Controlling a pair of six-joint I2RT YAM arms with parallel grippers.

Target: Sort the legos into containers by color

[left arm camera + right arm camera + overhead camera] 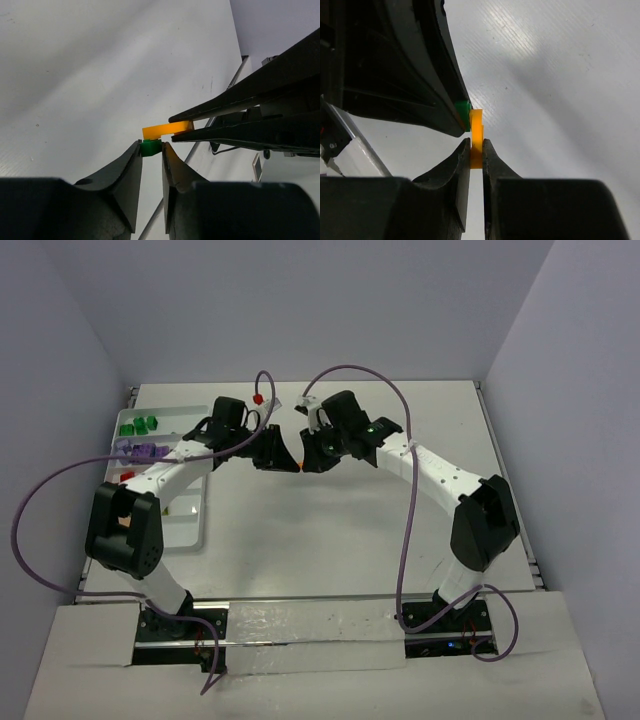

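My two grippers meet tip to tip above the middle of the table. My left gripper (151, 148) is shut on a small dark green lego (150, 147). My right gripper (476, 143) is shut on a flat orange lego (476, 137). The green lego touches the orange one, as the right wrist view shows (464, 111). In the top view the orange lego (299, 467) shows between the left gripper (291, 464) and the right gripper (304, 466). The white compartment tray (190, 532) lies at the far left and holds lime green (140, 424), purple (146, 452) and red (126, 476) legos.
A red piece (258, 398) sits on the purple cable at the back of the table. Purple cables loop over both arms. Grey walls enclose the table on the left, the back and the right. A metal rail (226, 95) runs along the table's edge.
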